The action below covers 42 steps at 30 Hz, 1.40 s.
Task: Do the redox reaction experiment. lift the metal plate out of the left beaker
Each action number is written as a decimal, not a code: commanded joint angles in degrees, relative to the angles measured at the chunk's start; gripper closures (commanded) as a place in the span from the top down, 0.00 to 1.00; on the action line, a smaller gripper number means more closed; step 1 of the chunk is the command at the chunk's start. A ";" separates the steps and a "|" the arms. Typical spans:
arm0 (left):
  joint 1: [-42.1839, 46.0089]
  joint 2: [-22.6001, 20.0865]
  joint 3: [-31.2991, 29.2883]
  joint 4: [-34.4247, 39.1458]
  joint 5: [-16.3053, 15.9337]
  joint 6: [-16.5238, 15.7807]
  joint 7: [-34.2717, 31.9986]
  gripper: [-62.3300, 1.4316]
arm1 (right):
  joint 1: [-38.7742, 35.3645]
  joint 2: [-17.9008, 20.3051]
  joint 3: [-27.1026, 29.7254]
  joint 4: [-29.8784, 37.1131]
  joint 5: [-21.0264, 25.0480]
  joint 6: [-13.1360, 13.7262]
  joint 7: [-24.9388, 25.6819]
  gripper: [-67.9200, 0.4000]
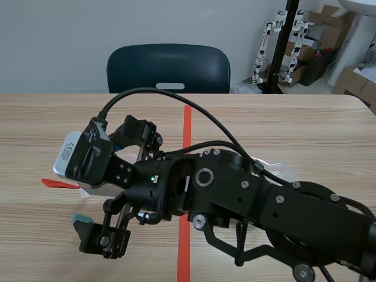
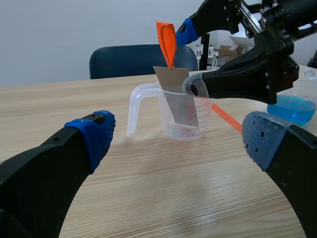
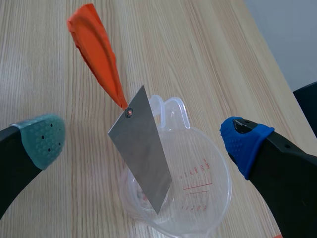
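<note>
Right gripper (image 3: pixel 143 141) gapes empty astride the metal plate (image 3: pixel 143 158), which leans in the clear measuring beaker (image 3: pixel 203 193) below it; likely thin, stiff, light, slick, so pinch near its orange tag (image 3: pixel 96 59)

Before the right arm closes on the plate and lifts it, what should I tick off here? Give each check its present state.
1. Right gripper open: ok.
2. Metal plate between its fingers: ok, one finger on either side, not yet gripping.
3. Plate free to rise: ok. It leans on the rim of the clear beaker, and its orange tab sticks up clear of the rim.
4. Liquid in that beaker: none.
5. Left gripper out of the way: ok, open and short of the beaker.
6. Beaker steadied for the pull: not ok, nothing holds it.
</note>
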 commanded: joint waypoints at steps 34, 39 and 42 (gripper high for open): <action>0.13 -0.48 -0.22 0.59 -0.39 0.02 -1.18 0.87 | 0.94 -1.16 0.42 -2.12 -0.04 -3.37 2.21 0.43; 0.13 -0.48 -0.22 0.59 -0.39 0.02 -1.18 0.87 | 0.94 -1.16 0.42 -2.12 -0.04 -3.39 2.21 0.26; 0.13 -0.48 -0.22 0.59 -0.39 0.02 -1.18 0.87 | 0.94 -1.16 0.42 -2.12 -0.04 -3.41 2.43 0.18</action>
